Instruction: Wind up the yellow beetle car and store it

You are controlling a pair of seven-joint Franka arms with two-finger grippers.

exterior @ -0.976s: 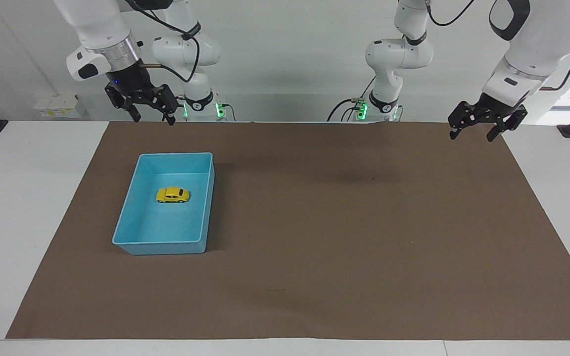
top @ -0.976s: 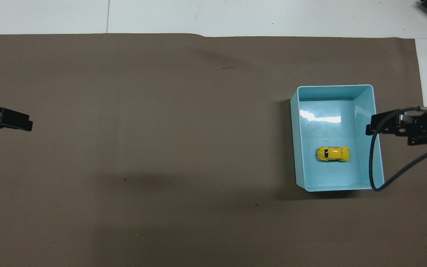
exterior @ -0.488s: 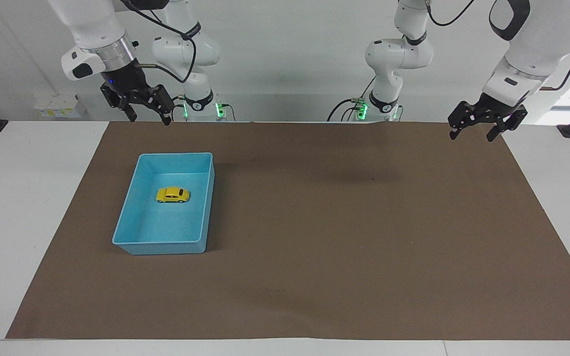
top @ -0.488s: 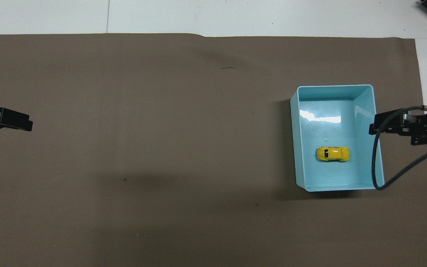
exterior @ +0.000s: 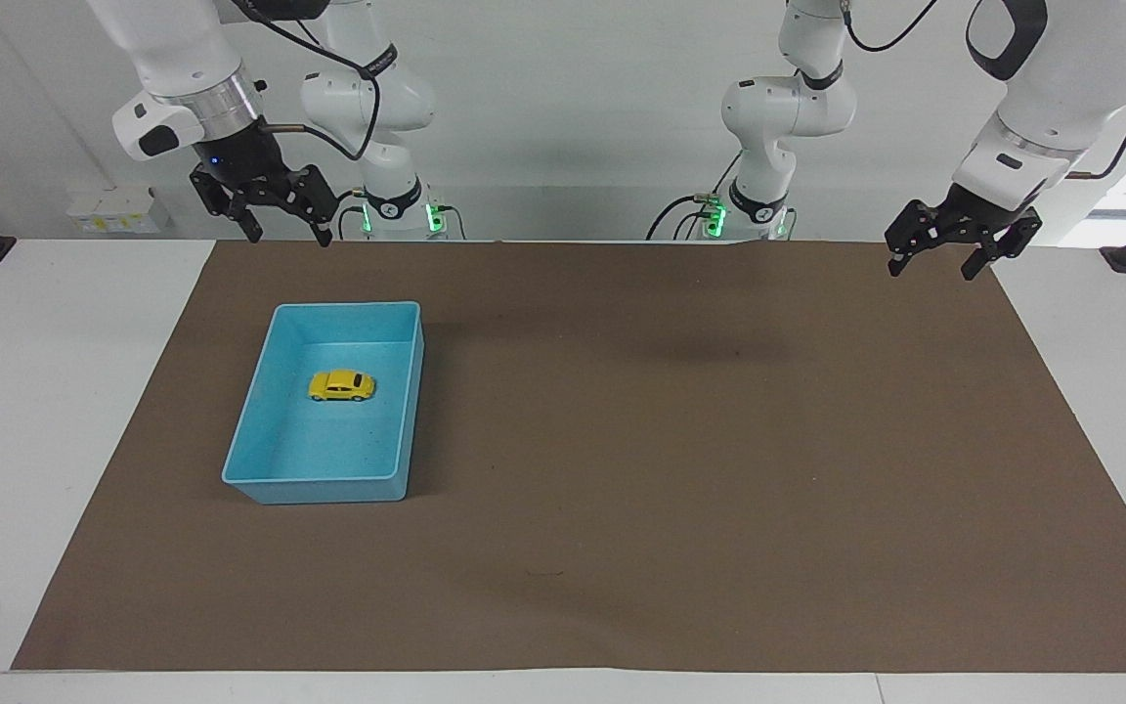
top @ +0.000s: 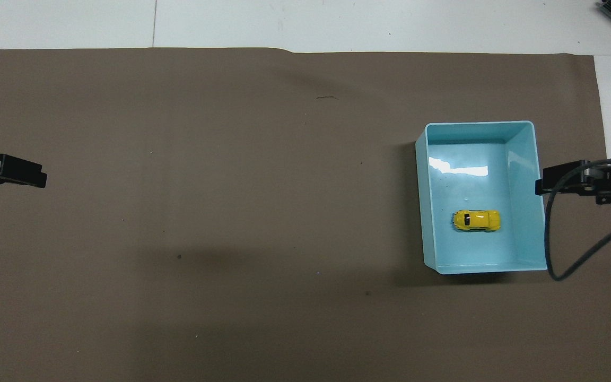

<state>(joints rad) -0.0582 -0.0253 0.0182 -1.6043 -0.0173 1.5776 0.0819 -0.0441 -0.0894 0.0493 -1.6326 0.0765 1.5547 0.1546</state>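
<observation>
Car (exterior: 341, 385) is sitting in the bin (exterior: 260, 473), below and apart from the right gripper (exterior: 283, 225), whose fingers are spreading wide and empty, like the left gripper's (exterior: 938, 261).

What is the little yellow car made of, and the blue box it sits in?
The tiny yellow beetle car looks like glossy painted metal or hard plastic; its roof catches a small glint, but which one is unclear. The light-blue rectangular bin looks like smooth moulded plastic: thin walls, rounded corners and a bright glare on its floor.
</observation>
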